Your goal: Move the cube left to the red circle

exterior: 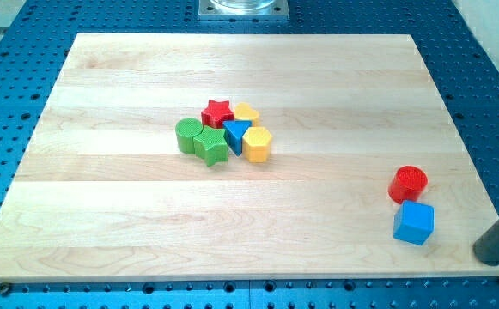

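Note:
A blue cube [414,223] sits near the board's lower right corner. A red circle block [408,184] stands just above it, almost touching its top edge. My rod comes in from the view's right edge, and my tip [489,254] rests near the board's bottom right corner, to the right of and slightly below the blue cube, with a gap between them.
A cluster sits in the middle of the wooden board [146,232]: a green cylinder [188,135], a green star [211,147], a red star [217,112], a yellow heart [246,112], a blue triangle [236,134] and a yellow hexagon [256,143]. A blue perforated table surrounds the board.

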You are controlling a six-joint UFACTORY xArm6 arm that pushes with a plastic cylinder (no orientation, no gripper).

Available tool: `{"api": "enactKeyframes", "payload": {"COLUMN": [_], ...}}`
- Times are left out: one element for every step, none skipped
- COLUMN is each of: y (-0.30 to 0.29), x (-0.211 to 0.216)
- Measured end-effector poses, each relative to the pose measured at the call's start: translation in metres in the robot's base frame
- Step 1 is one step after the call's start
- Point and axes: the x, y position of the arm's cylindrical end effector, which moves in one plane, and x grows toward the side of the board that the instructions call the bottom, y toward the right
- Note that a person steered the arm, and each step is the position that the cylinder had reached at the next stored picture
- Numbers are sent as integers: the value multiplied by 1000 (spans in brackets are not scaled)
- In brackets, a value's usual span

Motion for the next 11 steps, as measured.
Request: {"api": "enactKeyframes", "payload": {"y": [-25,-64,-99,-92,-40,-107,-127,-101,-89,-107,-61], "x": [-4,-3,-5,-3,-8,-26,-29,-21,-63,-62,-43]}}
